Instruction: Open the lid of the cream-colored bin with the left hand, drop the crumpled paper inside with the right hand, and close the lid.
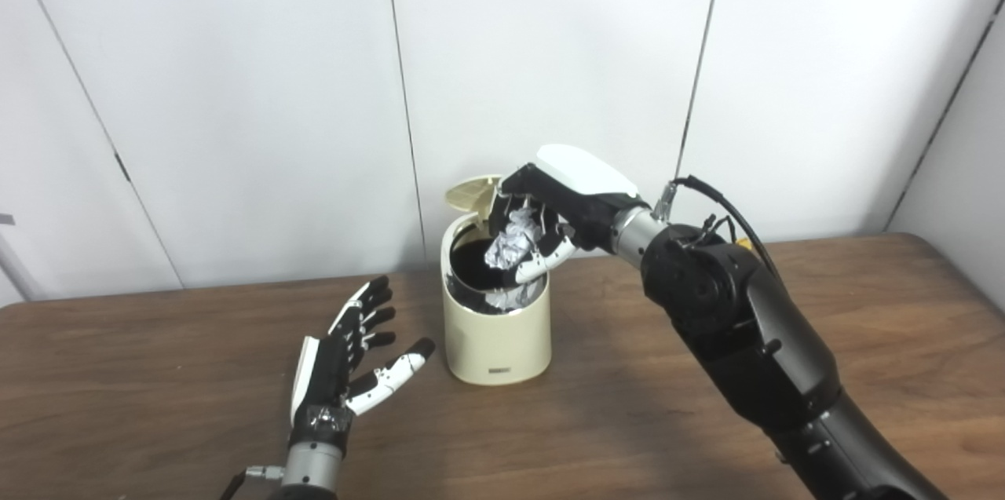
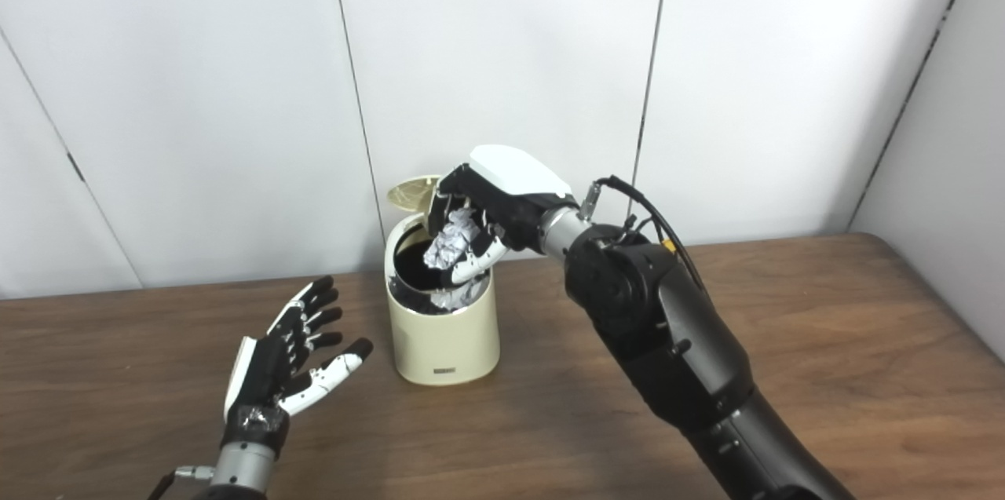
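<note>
A brown wooden table (image 1: 864, 312) is stretching across the scene in front of white wall panels (image 1: 251, 92). The right arm (image 1: 754, 343) is reaching in over it toward a cream-colored bin (image 1: 495, 335), which is standing upright near the middle of the table. The right hand (image 1: 550, 217) is hovering just above the bin's dark opening, its fingers curling around the crumpled paper (image 1: 512, 242) and grasping it. The left hand (image 1: 345, 359) is waiting to the left of the bin, apart from it, fingers spread and holding nothing. The lid (image 1: 471, 191) is standing tipped up at the bin's back rim.
</note>
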